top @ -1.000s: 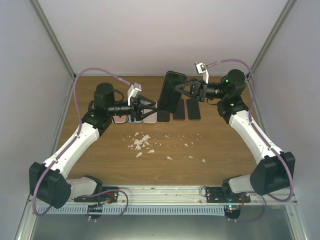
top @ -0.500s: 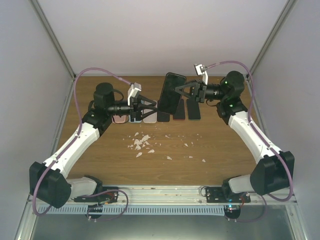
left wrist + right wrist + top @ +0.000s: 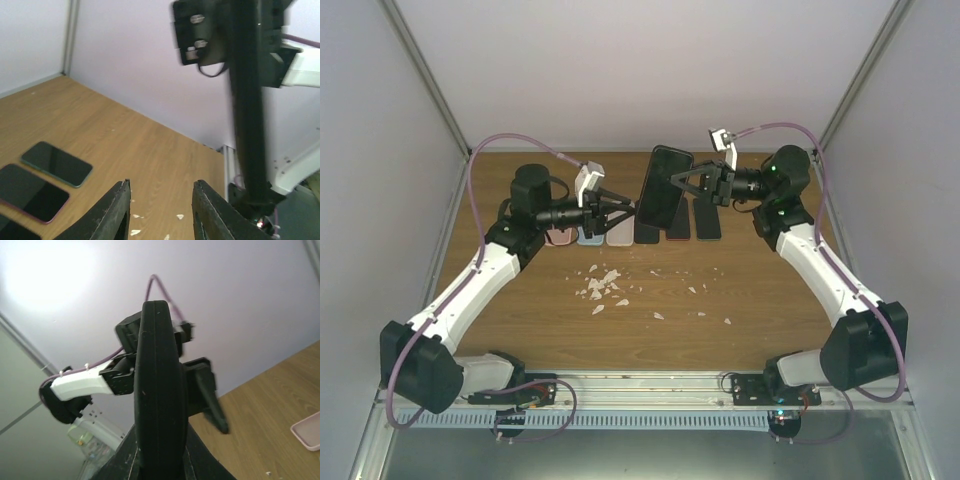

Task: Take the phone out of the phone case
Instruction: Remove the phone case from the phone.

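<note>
Above the wooden surface (image 3: 760,300), a cased phone (image 3: 660,195) is being gripped upright by the right hand (image 3: 676,181), the left hand (image 3: 628,208) being held partly open beside it.

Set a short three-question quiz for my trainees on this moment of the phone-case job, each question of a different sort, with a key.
1. True or false: the phone lies flat on the table.
2. Multiple choice. The left gripper is: A) shut on the phone; B) open, with nothing between its fingers; C) out of view.
3. Short answer: what is scattered on the table between the row of phones and cases and the arm bases?

Key
1. False: the right gripper holds it upright in the air.
2. B.
3. Small white scraps.
</note>
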### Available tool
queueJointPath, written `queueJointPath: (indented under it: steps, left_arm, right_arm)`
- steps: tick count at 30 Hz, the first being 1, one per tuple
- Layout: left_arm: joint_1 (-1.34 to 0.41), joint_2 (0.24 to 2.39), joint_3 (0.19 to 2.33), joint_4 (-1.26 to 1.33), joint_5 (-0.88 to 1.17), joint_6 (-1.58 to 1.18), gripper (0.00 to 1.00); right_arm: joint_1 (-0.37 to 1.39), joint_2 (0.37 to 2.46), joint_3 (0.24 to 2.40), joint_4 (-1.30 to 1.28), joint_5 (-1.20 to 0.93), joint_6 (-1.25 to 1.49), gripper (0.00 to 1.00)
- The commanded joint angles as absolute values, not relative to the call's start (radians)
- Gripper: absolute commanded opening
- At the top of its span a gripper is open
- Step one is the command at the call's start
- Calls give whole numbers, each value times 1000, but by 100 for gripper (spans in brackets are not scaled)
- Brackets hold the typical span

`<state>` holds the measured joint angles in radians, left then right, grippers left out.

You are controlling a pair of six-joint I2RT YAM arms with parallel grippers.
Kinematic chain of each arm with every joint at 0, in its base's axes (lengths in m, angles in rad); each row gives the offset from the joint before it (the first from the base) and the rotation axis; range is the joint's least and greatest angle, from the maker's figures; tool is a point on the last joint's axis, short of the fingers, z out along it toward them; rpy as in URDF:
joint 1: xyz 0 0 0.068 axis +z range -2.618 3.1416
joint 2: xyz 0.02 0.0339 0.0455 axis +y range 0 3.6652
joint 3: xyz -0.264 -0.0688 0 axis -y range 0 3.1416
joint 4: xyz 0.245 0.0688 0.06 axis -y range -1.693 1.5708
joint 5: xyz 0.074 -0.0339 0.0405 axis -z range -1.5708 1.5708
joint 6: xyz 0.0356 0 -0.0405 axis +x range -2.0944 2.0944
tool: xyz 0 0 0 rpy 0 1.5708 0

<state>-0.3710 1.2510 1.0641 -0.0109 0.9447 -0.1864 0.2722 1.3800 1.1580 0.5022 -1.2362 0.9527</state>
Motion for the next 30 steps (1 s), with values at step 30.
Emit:
queueJointPath:
  steps: [30]
  left_arm:
    - [-370,1250,1035,184,1176,-306,46]
  right_arm:
    - [274,1357,1229,268,-1179,732,0]
